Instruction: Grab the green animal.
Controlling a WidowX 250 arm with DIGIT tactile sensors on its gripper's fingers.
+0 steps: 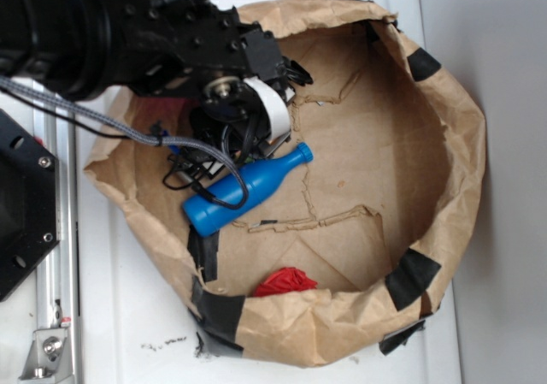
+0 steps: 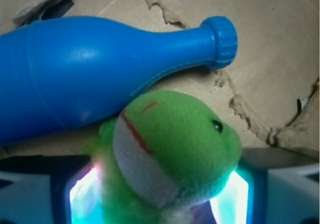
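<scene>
Green animal [image 2: 172,149] gripped between the fingers [image 2: 30,194], just beside the blue bottle [image 2: 100,59].

Closed on the plush from both sides in the wrist view, pale face and red stitched mouth turned up toward the camera. Lying on its side right behind the toy, blue bottle on the brown paper lining of the basket [image 1: 453,119]. Hidden under the black arm [image 1: 154,33] in the exterior view. Red object [image 1: 285,281] near the front wall, well apart from the bottle.

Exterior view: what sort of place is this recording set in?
Probably a lab robot bench: a taped brown paper enclosure on a white table, holding toys, a blue bottle, a red thing and the green animal, under the black arm.
</scene>
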